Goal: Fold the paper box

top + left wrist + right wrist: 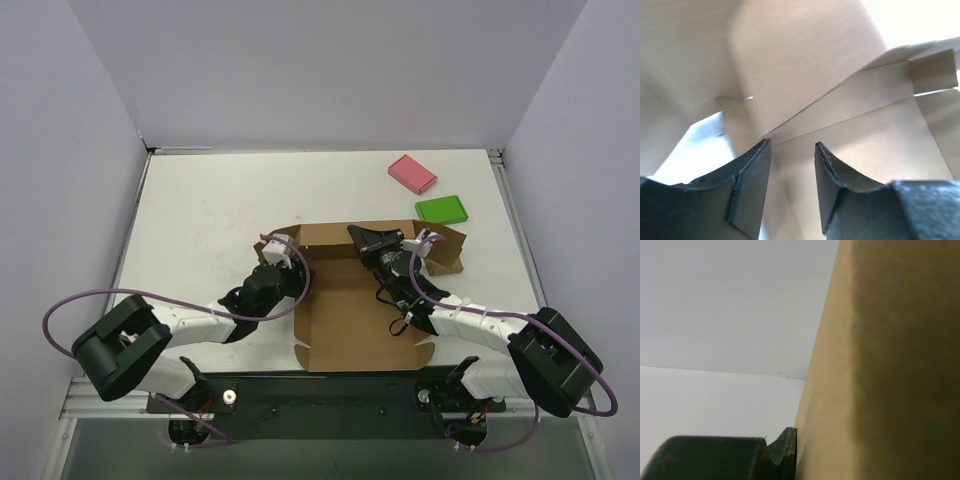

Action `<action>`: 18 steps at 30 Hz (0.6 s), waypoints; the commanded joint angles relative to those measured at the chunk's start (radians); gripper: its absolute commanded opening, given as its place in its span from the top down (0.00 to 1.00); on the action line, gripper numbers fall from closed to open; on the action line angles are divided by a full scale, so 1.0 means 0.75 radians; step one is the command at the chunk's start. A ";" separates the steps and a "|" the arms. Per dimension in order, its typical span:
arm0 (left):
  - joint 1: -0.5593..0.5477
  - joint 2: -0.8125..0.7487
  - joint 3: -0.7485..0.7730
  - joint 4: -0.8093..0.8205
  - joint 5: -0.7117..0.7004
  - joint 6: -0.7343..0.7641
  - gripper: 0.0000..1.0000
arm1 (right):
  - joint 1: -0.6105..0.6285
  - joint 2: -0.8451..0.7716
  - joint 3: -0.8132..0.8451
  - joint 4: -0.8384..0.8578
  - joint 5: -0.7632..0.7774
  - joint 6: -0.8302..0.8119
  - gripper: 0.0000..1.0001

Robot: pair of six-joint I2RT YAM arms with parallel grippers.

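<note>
On the white table (220, 200), the paper box (345, 320) lies in the middle, just ahead of the two arm bases. It is a plain brown sheet of die-cut cardboard, partly raised. Its broad base panel rests flat toward the arms, and small notched tabs show at its near corners. At the box's left edge the left gripper (792, 147) sits low beside a lifted side flap. Its jaws are released: the two dark fingers (750, 175) stand apart, with only bare cardboard and creased folds beyond the gap. Along the far side a long wall panel stands up, and the pale inner face shows fold lines and a short end tab. Further right, the right gripper (794, 435) is clenched on an upright panel near the far wall. One finger (785, 440) presses flat against the tan surface, and the other is hidden behind the board. At the box's right end a darker flap stands loosely angled. Beyond it, apart from the box, lie a green block (441, 209) and a pink block (412, 173).
</note>
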 commanded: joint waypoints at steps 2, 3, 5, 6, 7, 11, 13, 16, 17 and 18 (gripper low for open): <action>0.096 -0.062 -0.096 0.038 -0.027 -0.047 0.50 | 0.014 -0.033 -0.025 0.015 0.038 -0.059 1.00; 0.111 -0.058 -0.117 0.053 -0.015 -0.055 0.50 | 0.014 -0.035 -0.029 0.017 0.040 -0.059 1.00; 0.137 -0.044 -0.121 0.088 0.009 -0.062 0.50 | 0.016 -0.037 -0.031 0.013 0.042 -0.059 1.00; 0.140 -0.019 -0.107 0.096 0.020 -0.058 0.50 | 0.014 -0.037 -0.031 0.015 0.042 -0.059 1.00; 0.142 -0.005 -0.092 0.102 0.030 -0.051 0.51 | 0.014 -0.037 -0.029 0.013 0.042 -0.061 1.00; 0.142 0.075 -0.031 0.104 0.040 -0.039 0.51 | 0.016 -0.029 -0.027 0.023 0.038 -0.063 1.00; 0.142 0.114 -0.013 0.126 0.055 -0.033 0.51 | 0.016 -0.027 -0.029 0.023 0.036 -0.063 1.00; 0.140 0.151 0.014 0.137 0.061 -0.035 0.51 | 0.014 -0.029 -0.031 0.025 0.038 -0.067 1.00; 0.138 0.155 0.016 0.149 0.069 -0.035 0.52 | 0.014 -0.029 -0.031 0.025 0.038 -0.069 1.00; 0.127 0.161 0.018 0.175 0.073 -0.035 0.52 | 0.014 -0.029 -0.031 0.023 0.036 -0.069 1.00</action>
